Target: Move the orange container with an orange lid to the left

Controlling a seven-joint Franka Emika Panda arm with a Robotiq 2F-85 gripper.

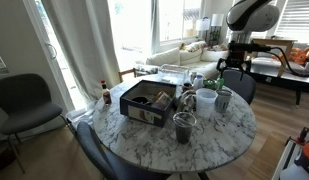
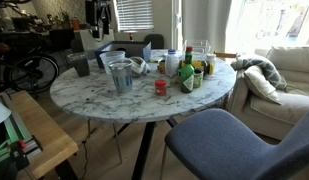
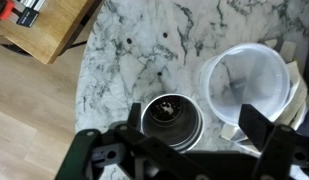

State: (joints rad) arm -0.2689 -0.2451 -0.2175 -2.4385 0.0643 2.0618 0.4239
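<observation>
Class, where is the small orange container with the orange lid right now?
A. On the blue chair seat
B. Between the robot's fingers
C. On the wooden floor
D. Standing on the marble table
D: in an exterior view the orange container stands on the marble table, close to a group of bottles.

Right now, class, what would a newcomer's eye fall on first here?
The round marble table dominates both exterior views, with a tiny orange container standing in front of the bottles. In the wrist view the open hand hangs over a metal cup beside a white cup.
</observation>
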